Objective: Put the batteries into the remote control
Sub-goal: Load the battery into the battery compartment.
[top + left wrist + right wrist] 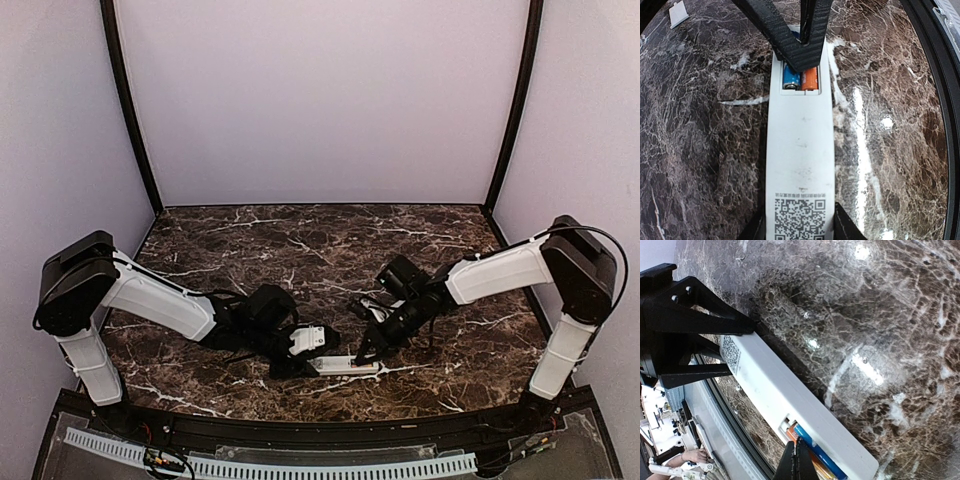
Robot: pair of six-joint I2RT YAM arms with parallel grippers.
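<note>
The white remote control (799, 165) lies back up on the marble, code sticker toward the left wrist camera. Its battery bay is open, with the blue battery (790, 78) and the orange battery (809, 79) side by side inside. My left gripper (799, 227) is shut on the remote's sticker end. My right gripper (800, 446) is shut and empty, its tips pressed down onto the orange battery (794, 433) beside the blue battery (822, 456). In the top view the remote (345, 367) lies near the front edge between the left gripper (318, 352) and the right gripper (362, 352).
The small pale-grey cover (678, 14) lies loose on the marble beyond the remote's far end. The table's black front rim (735, 425) runs close along the remote. The left gripper's black fingers (695, 320) show in the right wrist view.
</note>
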